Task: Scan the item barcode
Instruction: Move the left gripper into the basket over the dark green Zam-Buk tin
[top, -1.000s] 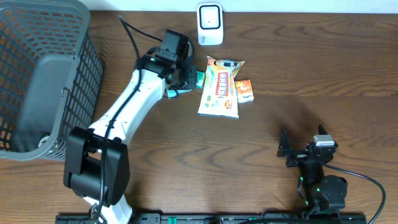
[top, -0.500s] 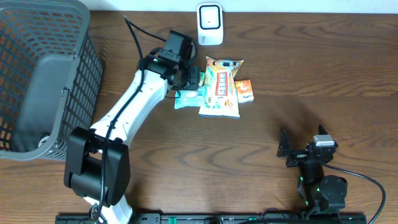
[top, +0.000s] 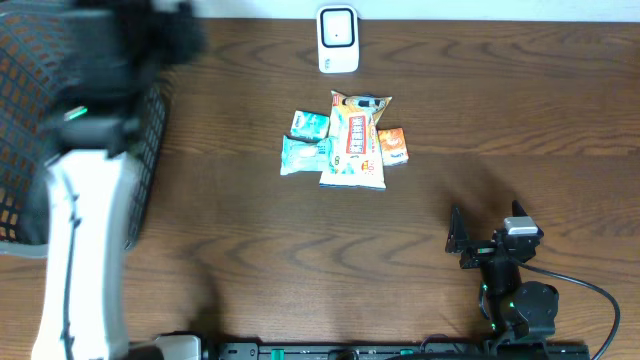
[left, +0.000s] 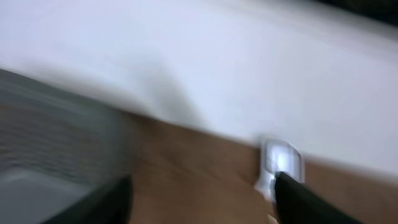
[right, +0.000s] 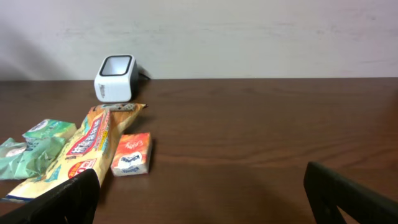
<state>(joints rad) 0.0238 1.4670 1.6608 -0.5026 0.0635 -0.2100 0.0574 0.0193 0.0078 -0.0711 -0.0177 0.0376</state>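
White scanner (top: 338, 40) on brown surface (top: 520, 110). Green packets (top: 303, 156), yellow snack bag (top: 357, 140) and orange packet (top: 393, 146) lie clustered just before the scanner. Left gripper (left: 203, 186): blurred, jaws apart, empty, well left of scanner. Right gripper (right: 205, 199): jaws spread wide, empty.

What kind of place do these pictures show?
Probably a mock shop checkout set on a wooden table: a white barcode scanner, several packaged snacks near it, and a grey mesh basket.
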